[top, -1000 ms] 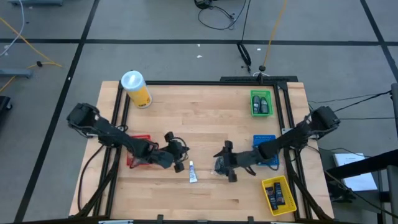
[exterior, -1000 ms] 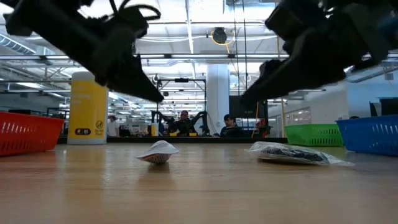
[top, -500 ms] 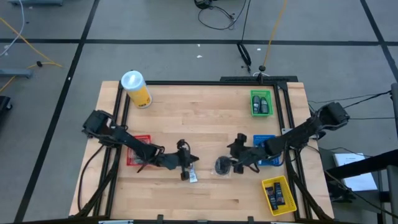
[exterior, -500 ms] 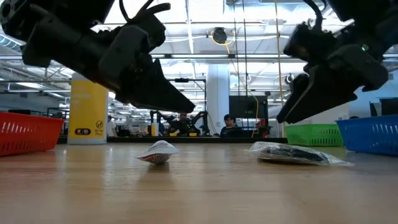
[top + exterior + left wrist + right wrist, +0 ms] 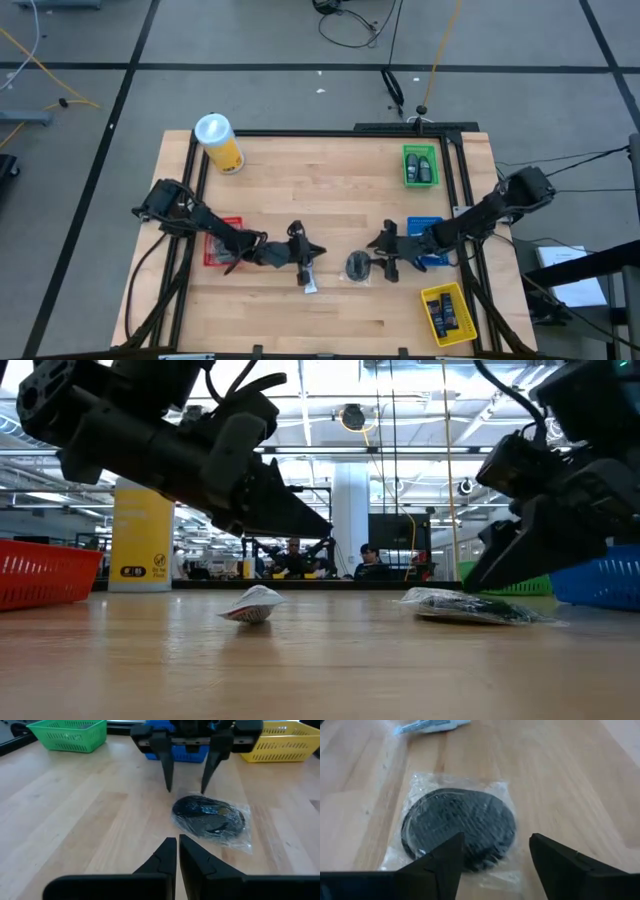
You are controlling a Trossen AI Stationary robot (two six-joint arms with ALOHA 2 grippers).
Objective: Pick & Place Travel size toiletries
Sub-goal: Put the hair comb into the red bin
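Your right gripper [image 5: 382, 252], fingers apart, has dropped beside the round packet [image 5: 358, 266] near the desk's middle, ready to grab; the left gripper [image 5: 312, 252] stays pinched together.

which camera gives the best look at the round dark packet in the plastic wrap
The right wrist view: the packet fills the picture, ribbed and wrapped, just ahead of the open right gripper. The left wrist view shows it smaller, the high view as a dark dot, the low view edge-on.
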